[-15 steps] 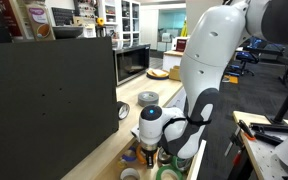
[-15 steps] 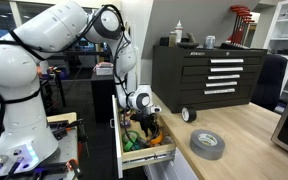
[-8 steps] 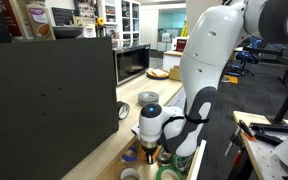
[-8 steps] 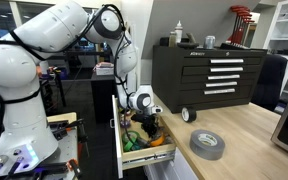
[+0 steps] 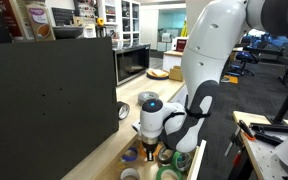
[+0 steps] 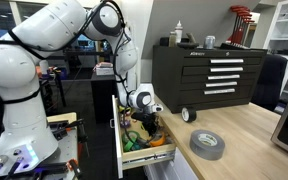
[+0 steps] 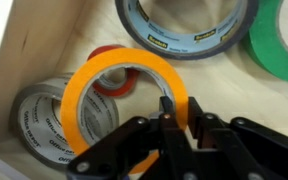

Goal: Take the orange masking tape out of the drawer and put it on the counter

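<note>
In the wrist view the orange masking tape is tilted up over other rolls on the drawer's pale wood floor. My gripper is shut on it, one finger inside the ring and one outside, pinching its wall. In both exterior views the gripper reaches down into the open drawer, which stands pulled out below the counter. The tape itself can be made out there.
Around the orange roll lie a grey duct tape roll, a green roll, a dark blue-grey roll and a small red roll. On the counter are a grey tape roll, a black tool chest and a microwave.
The jaws have closed onto the wall of the orange roll. The arm has hardly moved.
</note>
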Robot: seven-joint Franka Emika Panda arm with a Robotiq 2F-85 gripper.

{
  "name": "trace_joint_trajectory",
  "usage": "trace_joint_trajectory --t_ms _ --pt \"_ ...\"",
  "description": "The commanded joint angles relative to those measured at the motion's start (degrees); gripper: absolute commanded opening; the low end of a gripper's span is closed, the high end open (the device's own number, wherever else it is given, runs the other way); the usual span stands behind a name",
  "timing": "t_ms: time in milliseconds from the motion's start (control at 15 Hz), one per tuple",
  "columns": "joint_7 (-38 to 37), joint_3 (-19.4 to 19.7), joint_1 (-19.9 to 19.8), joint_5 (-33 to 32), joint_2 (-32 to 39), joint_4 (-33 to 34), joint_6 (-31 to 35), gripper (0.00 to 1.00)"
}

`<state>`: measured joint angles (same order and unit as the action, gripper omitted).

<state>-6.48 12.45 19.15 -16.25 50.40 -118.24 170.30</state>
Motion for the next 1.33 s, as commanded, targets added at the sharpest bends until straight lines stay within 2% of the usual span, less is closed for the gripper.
trace_joint_trajectory --t_ms 0,200,600,933,1267 --pt "3.17 -0.07 -1.24 0.11 -10.33 -8.68 -1.39 0.06" --pt "4.61 -0.93 -2.22 0.05 -17.92 -14.0 -3.7 0.06" --pt "7.31 -6.69 -7.06 0.54 -31.99 -20.49 -14.6 0.06" --pt "6.72 -9.3 -9.43 0.55 -37.42 -19.0 -20.42 0.06" --pt "6.52 -10.18 -11.27 0.87 -36.41 -13.8 -23.51 0.06"
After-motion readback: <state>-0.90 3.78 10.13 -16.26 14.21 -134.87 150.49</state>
